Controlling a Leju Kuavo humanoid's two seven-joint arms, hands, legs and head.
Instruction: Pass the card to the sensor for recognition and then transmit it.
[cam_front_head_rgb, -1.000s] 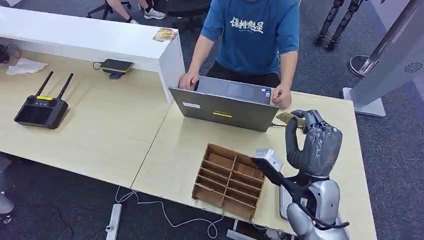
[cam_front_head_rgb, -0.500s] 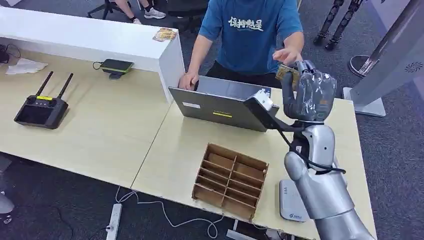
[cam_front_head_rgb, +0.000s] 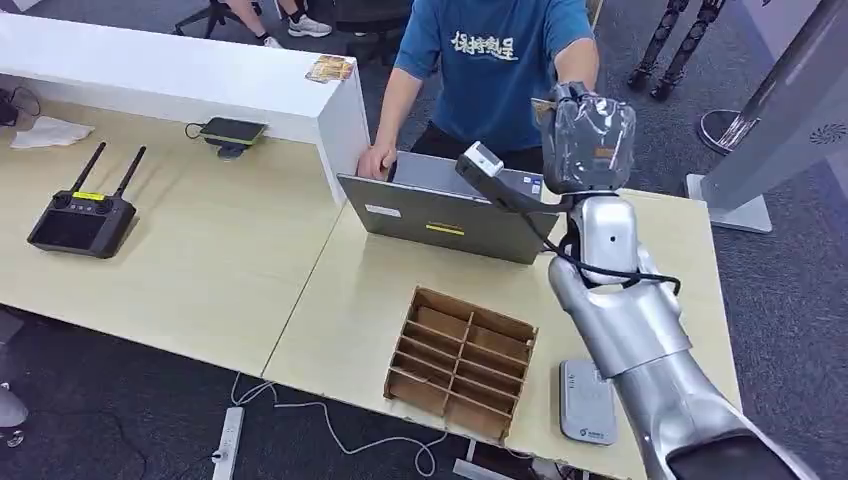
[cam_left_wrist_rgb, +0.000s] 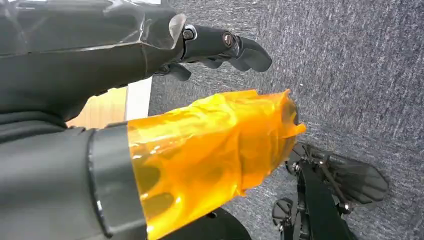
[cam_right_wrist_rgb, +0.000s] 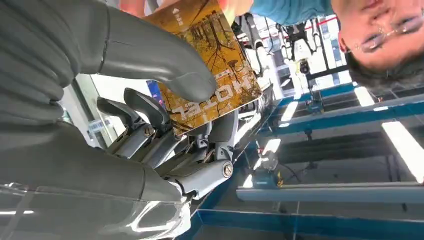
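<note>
Right hand (cam_front_head_rgb: 590, 140) is raised high over the far edge of the desk, pinching the brown-and-gold card (cam_right_wrist_rgb: 210, 60) between its thick thumb and dark fingers; a second ago it hung low above the tabletop beside the cardboard divider box (cam_front_head_rgb: 460, 360), so the arm has swung up and away from the robot. Nearest the robot, the white card reader (cam_front_head_rgb: 586, 400) lies flat on the desk (cam_front_head_rgb: 330, 310) just beside that box, well apart from the card now (which suggests the recognition step is behind us and the handover is the step in hand). Farther off stands the open grey laptop (cam_front_head_rgb: 450, 215), and beyond it the person in the blue shirt (cam_front_head_rgb: 490, 70), whose raised arm meets the robot's hand; their fingertips (cam_right_wrist_rgb: 135, 6) appear to touch the card's far edge. Left hand (cam_left_wrist_rgb: 165, 100) hangs toward the carpet, its fingers spread and holding nothing.
</note>
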